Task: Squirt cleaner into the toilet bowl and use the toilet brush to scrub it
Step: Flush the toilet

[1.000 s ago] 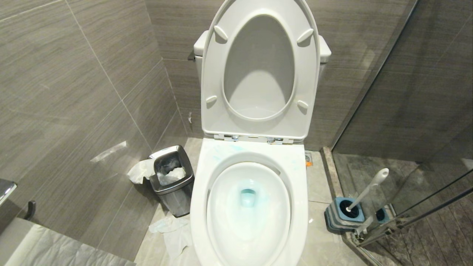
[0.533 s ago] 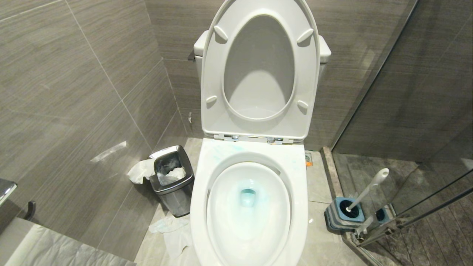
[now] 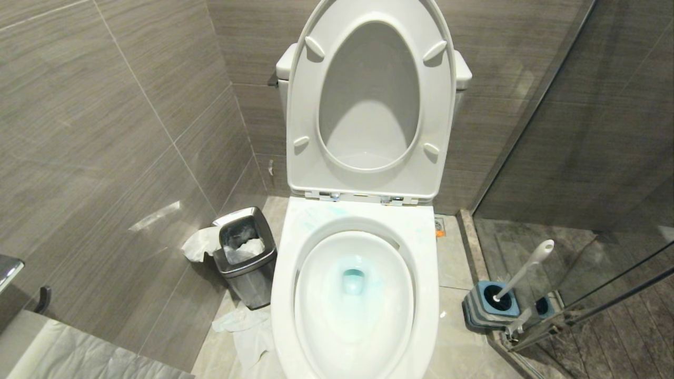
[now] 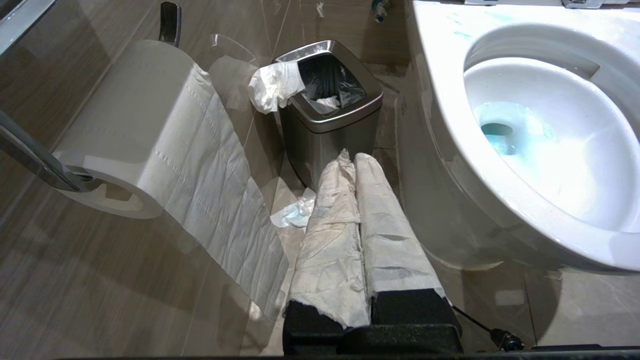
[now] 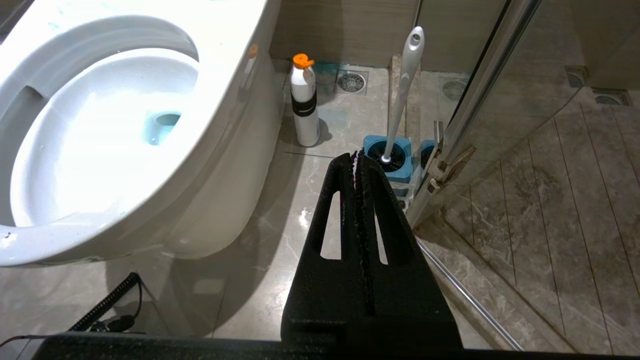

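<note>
- The toilet bowl (image 3: 354,295), lower centre of the head view, already holds blue-tinted water, so cleaner looks squirted.
- The toilet brush (image 3: 522,271) stands in its holder (image 3: 489,306) at lower right; scrubbing looks either finished or unstarted.
- My left gripper (image 4: 352,161) and right gripper (image 5: 357,156) are pressed together, empty.

The toilet bowl (image 3: 354,295) lay open on top. A bin (image 3: 246,256) and a glass wall (image 3: 590,158) crowded its sides.

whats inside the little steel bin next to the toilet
The steel bin holds a dark liner and crumpled white tissue; another wad hangs over its rim. Anything deeper is hidden by the liner and the bin's walls.
</note>
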